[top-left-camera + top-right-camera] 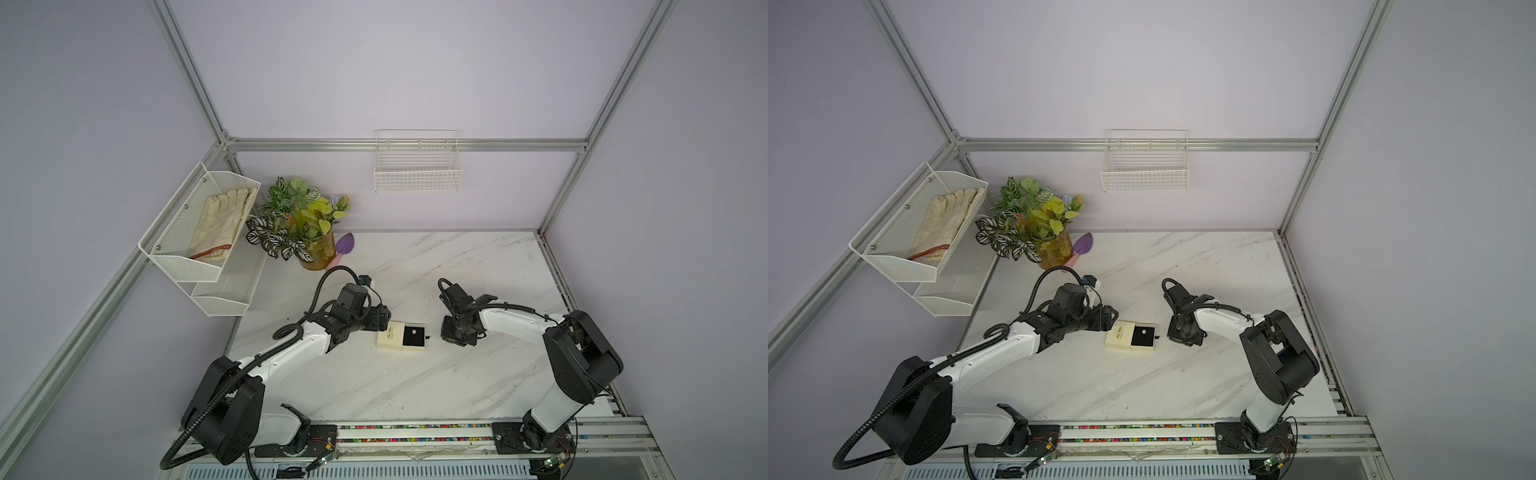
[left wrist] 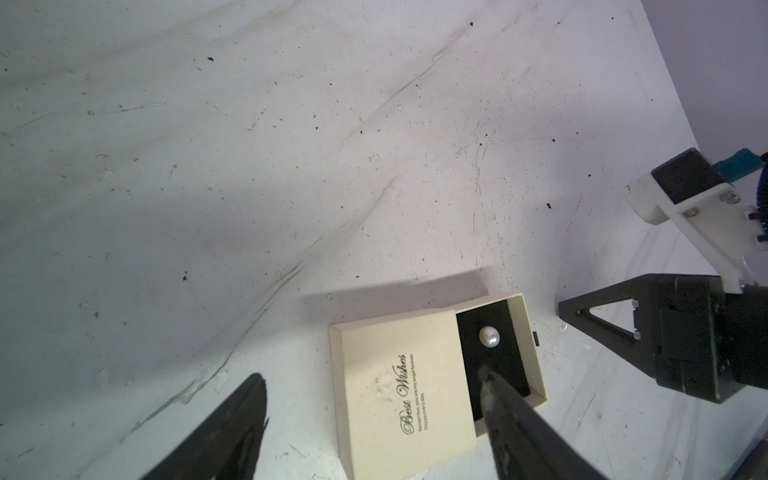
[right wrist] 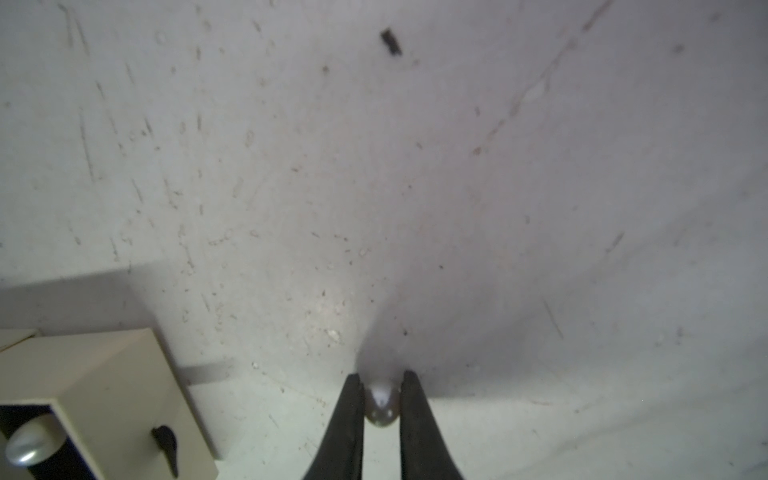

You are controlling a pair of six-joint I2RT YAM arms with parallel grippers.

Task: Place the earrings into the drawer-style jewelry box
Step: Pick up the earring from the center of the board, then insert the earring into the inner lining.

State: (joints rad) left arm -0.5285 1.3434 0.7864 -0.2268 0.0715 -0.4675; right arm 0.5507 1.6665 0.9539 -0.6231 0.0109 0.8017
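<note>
White marble-look table (image 1: 415, 395), scuffed and speckled, inside an aluminium frame with pale lilac walls. On the back wall hangs a wire basket (image 1: 417, 174). At the left wall is a mesh shelf (image 1: 187, 270) with cream gloves (image 1: 224, 220) in it. In the far left corner of the table stands a potted plant (image 1: 299, 220), with a purple trowel (image 1: 345, 245) just beside it.

The box (image 1: 390, 336) lies flat near the middle of the table, between the two arms. It is cream, with dark script on the lid. Its black-lined tray (image 1: 415, 341) is slid partway out toward the right arm, and the pull tab (image 1: 428, 336) points that way.

The first earring (image 2: 489, 336), a round pearly bead, sits on the black lining inside the tray, and it shows in both top views.

The left gripper (image 2: 370, 378) is at the closed end of the box, its fingers spread wide and holding nothing. In its wrist view one finger crosses over the tray and the other lies over bare table beside the box. Neither touches the box.

The right gripper (image 3: 381, 390) is down at the table, near the tab end of the box but apart from it. Its fingers (image 3: 353, 415) are drawn close together on the second earring (image 3: 381, 405), which sits pinched between them at table level. That view is blurred. The top views hide the bead under the gripper.
</note>
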